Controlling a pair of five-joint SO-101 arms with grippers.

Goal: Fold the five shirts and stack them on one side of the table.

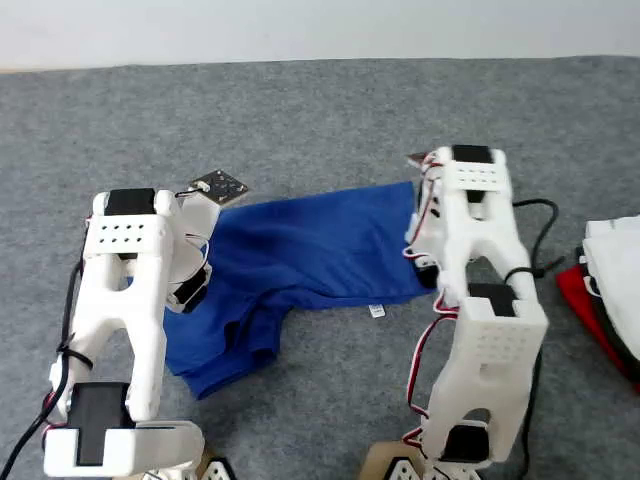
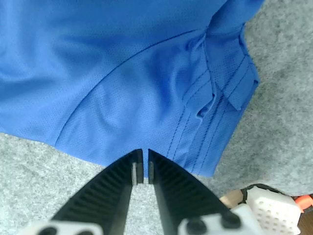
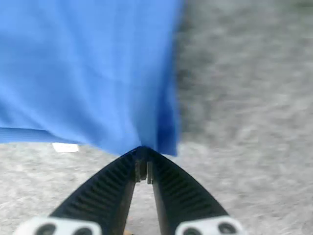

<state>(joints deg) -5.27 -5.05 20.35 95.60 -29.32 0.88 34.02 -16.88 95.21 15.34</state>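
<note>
blue shirt lies rumpled mid worktop, one sleeve bunched toward the near edge. a stack of folded shirts sits at the right edge. the right end effector is clamped on the shirt's edge. the left end effector is closed to a sliver at the opposite hem; whether it has cloth is unclear. risk: if it holds nothing, a lift would drag the shirt lopsided.
</note>
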